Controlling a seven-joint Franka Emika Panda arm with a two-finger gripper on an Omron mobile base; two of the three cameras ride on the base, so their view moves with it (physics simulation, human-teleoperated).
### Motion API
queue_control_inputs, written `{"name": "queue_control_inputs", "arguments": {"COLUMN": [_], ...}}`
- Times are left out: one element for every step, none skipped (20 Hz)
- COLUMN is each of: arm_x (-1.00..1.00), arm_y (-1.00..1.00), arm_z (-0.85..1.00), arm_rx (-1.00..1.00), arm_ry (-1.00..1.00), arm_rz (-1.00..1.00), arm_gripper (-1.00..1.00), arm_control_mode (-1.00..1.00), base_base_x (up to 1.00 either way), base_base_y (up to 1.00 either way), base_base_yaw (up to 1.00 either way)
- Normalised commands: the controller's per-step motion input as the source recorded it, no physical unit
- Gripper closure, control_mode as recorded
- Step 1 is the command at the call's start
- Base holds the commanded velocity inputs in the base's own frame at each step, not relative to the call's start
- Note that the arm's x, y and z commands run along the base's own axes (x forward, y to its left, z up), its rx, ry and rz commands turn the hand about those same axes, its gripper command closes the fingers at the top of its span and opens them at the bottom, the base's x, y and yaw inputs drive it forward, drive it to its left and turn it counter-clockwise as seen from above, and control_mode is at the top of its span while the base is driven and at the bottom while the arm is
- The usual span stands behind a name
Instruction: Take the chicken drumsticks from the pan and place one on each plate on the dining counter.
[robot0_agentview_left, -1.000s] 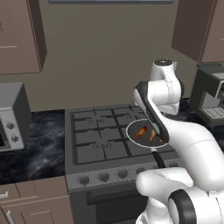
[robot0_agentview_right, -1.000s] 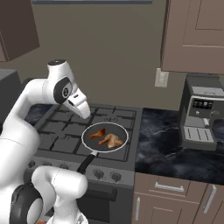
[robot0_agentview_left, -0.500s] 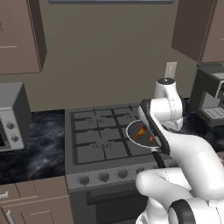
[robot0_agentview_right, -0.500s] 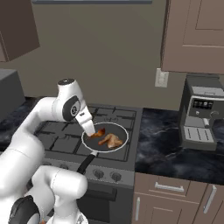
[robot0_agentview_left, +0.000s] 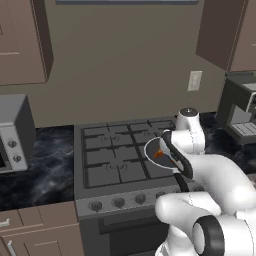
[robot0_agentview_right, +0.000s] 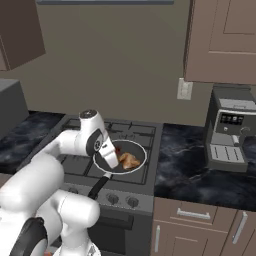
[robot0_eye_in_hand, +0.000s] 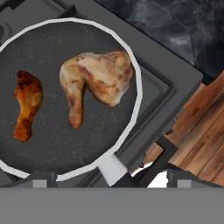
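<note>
The pan (robot0_eye_in_hand: 57, 144) sits on the front right burner of the stove, its black handle pointing toward the front edge. Two chicken drumsticks lie in it: a small orange-brown one (robot0_eye_in_hand: 27, 105) and a larger, paler one (robot0_eye_in_hand: 94, 81). My gripper (robot0_eye_in_hand: 109, 180) hangs open just above the pan's near rim, with nothing between its fingers. From the right base view the gripper (robot0_agentview_right: 113, 159) is low over the pan (robot0_agentview_right: 142, 155), left of the chicken (robot0_agentview_right: 129, 160). The plates and the dining counter are out of view.
The stove (robot0_agentview_left: 120, 160) sits between black marble worktops (robot0_agentview_right: 195, 165). A coffee machine (robot0_agentview_right: 230, 135) stands at the right and a microwave (robot0_agentview_left: 12, 132) at the left. Wall cabinets hang above both sides. Wooden floor (robot0_eye_in_hand: 205, 131) shows beyond the stove's front edge.
The arm has folded down and brought the hand from well above the stove to just over the pan. The drumsticks and the pan have not moved.
</note>
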Motion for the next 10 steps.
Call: {"name": "queue_control_inputs", "arguments": {"arm_x": [0.61, 0.60, 0.63, 0.61, 0.59, 0.61, 0.61, 0.59, 0.61, 0.61], "arm_y": [-0.04, -0.04, -0.04, -0.02, -0.06, -0.03, -0.04, -0.05, -0.04, -0.09], "arm_z": [-0.54, -0.52, -0.46, -0.45, -0.45, -0.43, -0.41, -0.39, -0.39, -0.38], "arm_rx": [0.02, 0.02, 0.03, 0.03, 0.03, 0.03, 0.03, 0.03, 0.03, 0.03], "arm_ry": [0.00, 0.00, 0.00, 0.00, 0.00, 0.00, 0.00, 0.00, 0.00, 0.02], "arm_rz": [0.00, 0.00, 0.00, 0.00, 0.00, 0.00, 0.00, 0.00, 0.00, 0.00], "arm_gripper": [-1.00, -1.00, -1.00, -1.00, -1.00, -1.00, -1.00, -1.00, -1.00, -1.00], "arm_control_mode": [-1.00, -1.00, -1.00, -1.00, -1.00, -1.00, -1.00, -1.00, -1.00, -1.00], "base_base_x": [0.00, 0.00, 0.00, 0.00, 0.00, 0.00, 0.00, 0.00, 0.00, 0.00], "base_base_y": [0.00, 0.00, 0.00, 0.00, 0.00, 0.00, 0.00, 0.00, 0.00, 0.00], "base_base_yaw": [0.00, 0.00, 0.00, 0.00, 0.00, 0.00, 0.00, 0.00, 0.00, 0.00]}}
